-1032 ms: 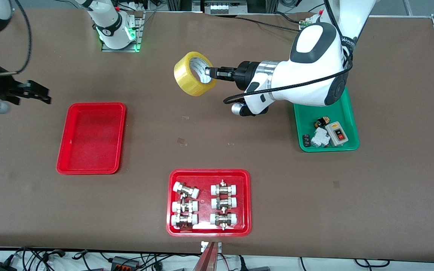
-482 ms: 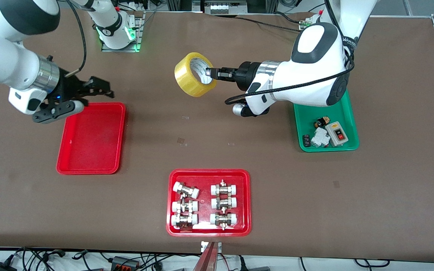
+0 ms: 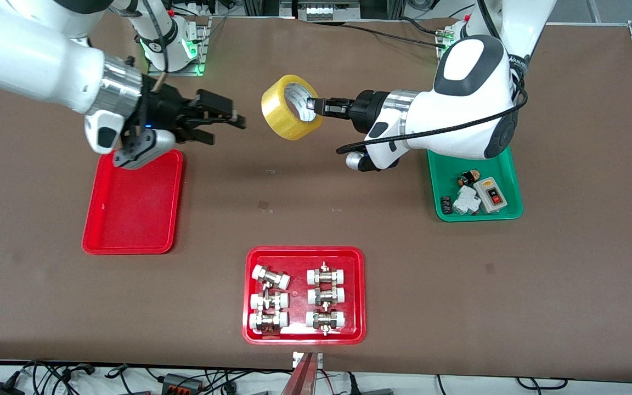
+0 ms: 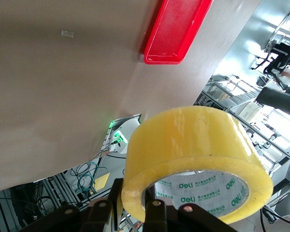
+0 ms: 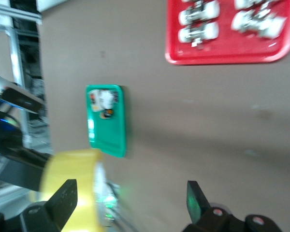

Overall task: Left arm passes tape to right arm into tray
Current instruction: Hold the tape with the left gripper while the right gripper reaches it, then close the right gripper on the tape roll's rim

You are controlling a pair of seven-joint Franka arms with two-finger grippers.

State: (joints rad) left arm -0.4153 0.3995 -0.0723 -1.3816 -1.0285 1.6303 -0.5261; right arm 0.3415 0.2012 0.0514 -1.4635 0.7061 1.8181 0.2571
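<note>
The yellow tape (image 3: 289, 116) hangs in the air over the middle of the table, its whitish core facing the left arm. My left gripper (image 3: 311, 105) is shut on the roll's wall, one finger inside the core and one outside. The left wrist view shows that grip (image 4: 134, 197) on the tape (image 4: 193, 140). My right gripper (image 3: 227, 127) is open, over the table between the empty red tray (image 3: 129, 219) and the tape, a short gap from the roll. In the right wrist view the tape (image 5: 72, 183) lies by one finger of that open gripper (image 5: 129, 194).
A red tray with white-capped metal fittings (image 3: 303, 329) sits near the front edge. A green tray (image 3: 508, 159) with small electrical parts lies under the left arm. The right arm's forearm reaches over the empty tray's corner.
The right arm has swung in from its end of the table, over the empty tray's corner, toward the tape, gripper open throughout. The left gripper and tape shifted slightly toward the left arm's end.
</note>
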